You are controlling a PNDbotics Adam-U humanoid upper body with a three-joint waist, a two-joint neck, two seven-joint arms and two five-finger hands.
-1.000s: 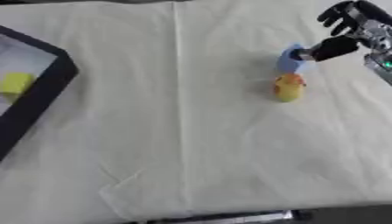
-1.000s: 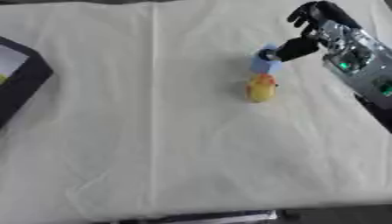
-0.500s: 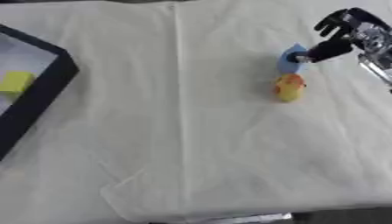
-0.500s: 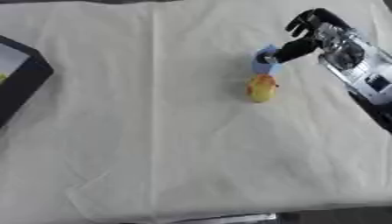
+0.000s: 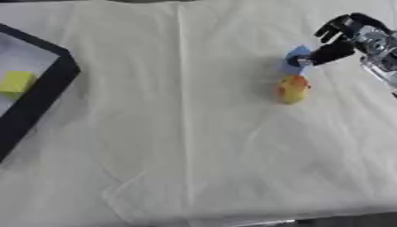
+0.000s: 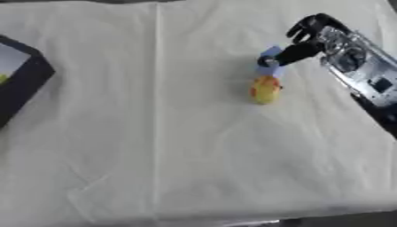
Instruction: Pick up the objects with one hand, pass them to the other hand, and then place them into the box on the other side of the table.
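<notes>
Fingers (image 5: 329, 52) of right hand (image 5: 358, 35) curled, tip over blue block (image 5: 296, 58), above yellow-orange fruit (image 5: 292, 88)

The black box (image 5: 45, 88) runs off the left edge, so only its right corner and a strip of its floor show. A yellow block (image 5: 16, 82) sits inside, its shape soft and blurry. Over on the right, the right hand (image 5: 341, 42) covers part of the blue object (image 5: 295, 60); its form can't be made out. The yellow-orange thing (image 6: 265, 90) nearer is blurred too. The arm is cut by the right edge.
</notes>
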